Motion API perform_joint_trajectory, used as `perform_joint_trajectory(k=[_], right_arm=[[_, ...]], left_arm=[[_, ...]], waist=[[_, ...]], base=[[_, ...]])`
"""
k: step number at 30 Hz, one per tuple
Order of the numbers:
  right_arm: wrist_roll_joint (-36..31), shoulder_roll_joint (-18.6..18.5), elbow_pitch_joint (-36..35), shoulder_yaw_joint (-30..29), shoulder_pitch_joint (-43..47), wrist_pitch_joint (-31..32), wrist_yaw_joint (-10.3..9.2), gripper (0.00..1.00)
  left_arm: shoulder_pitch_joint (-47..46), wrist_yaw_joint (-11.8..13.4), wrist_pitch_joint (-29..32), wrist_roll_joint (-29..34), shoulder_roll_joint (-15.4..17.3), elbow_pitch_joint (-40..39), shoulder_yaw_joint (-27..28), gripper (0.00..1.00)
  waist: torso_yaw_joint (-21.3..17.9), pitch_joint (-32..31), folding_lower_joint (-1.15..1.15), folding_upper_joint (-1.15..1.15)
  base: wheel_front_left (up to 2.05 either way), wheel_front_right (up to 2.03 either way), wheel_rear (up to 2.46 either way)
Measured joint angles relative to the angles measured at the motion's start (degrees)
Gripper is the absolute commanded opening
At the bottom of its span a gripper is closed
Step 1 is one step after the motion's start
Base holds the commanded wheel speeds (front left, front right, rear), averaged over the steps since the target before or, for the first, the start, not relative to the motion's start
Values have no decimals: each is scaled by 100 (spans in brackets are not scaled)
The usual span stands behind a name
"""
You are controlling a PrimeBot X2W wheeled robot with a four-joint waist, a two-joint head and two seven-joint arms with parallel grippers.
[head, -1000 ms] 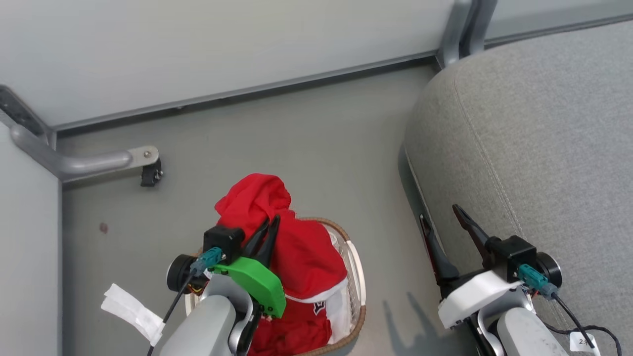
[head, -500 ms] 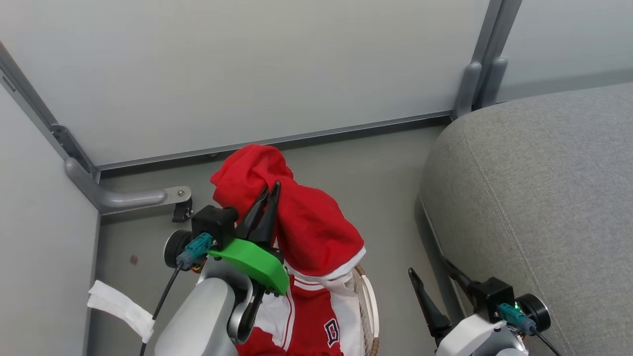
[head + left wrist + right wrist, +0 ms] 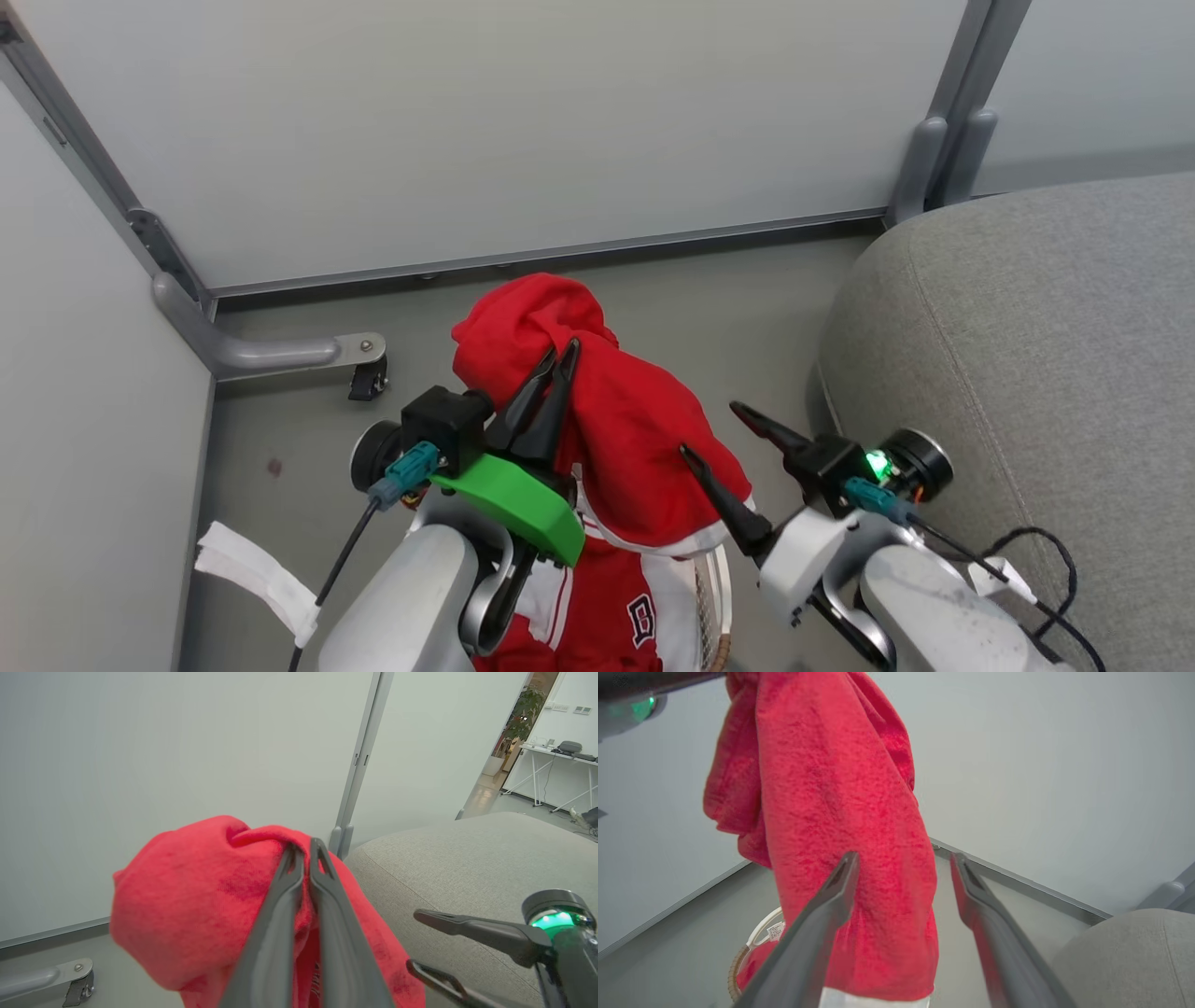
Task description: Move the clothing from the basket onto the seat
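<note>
My left gripper (image 3: 558, 350) is shut on a bunch of red clothing (image 3: 635, 420) and holds it up above the basket (image 3: 717, 597). The fabric drapes down to a white hem. Below it hangs the red-and-white jersey with the navy B (image 3: 642, 621), over the basket's brown rim. My right gripper (image 3: 711, 429) stands open just right of the hanging cloth, fingers pointing at it, not touching. In the right wrist view the red clothing (image 3: 831, 788) hangs before the open fingers (image 3: 904, 857). The grey seat (image 3: 1046, 355) lies to the right.
White partition walls (image 3: 523, 121) with grey metal posts close off the back and left. A grey bracket with a black caster (image 3: 364, 378) rests on the floor at left. A white tag (image 3: 252, 579) hangs by my left forearm. Grey floor separates the basket from the seat.
The left gripper has lifted the red clothing higher out of the basket. The right gripper has swung left from beside the seat toward the cloth. The head view has shifted too.
</note>
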Motion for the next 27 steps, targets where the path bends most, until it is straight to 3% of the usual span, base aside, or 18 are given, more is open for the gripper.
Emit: perform_joint_trajectory(k=[12, 22, 23, 25, 27], right_arm=[[266, 257, 1150, 1051, -1000, 0, 0, 100], [449, 498, 1858, 1006, -1047, 0, 0, 100], [476, 516, 1901, 978, -1038, 0, 0, 81], [504, 531, 1968, 982, -1006, 0, 0, 0], [609, 561, 1982, 1014, -909, 0, 0, 0]], left_arm=[[-216, -1, -1, -304, 0, -138, -835, 0], [-378, -1, -1, -495, 1, -286, -1213, 0], [-378, 0, 0, -514, 1, -304, -1232, 0], [-378, 0, 0, -555, 1, -323, -1249, 0], [-378, 0, 0, -589, 1, -330, -1258, 0]], waist=[[353, 102, 0, 0], [674, 174, 0, 0], [700, 175, 0, 0], [741, 172, 0, 0], [774, 164, 0, 0]], base=[[0, 0, 0], [0, 0, 0], [0, 0, 0], [0, 0, 0], [0, 0, 0]])
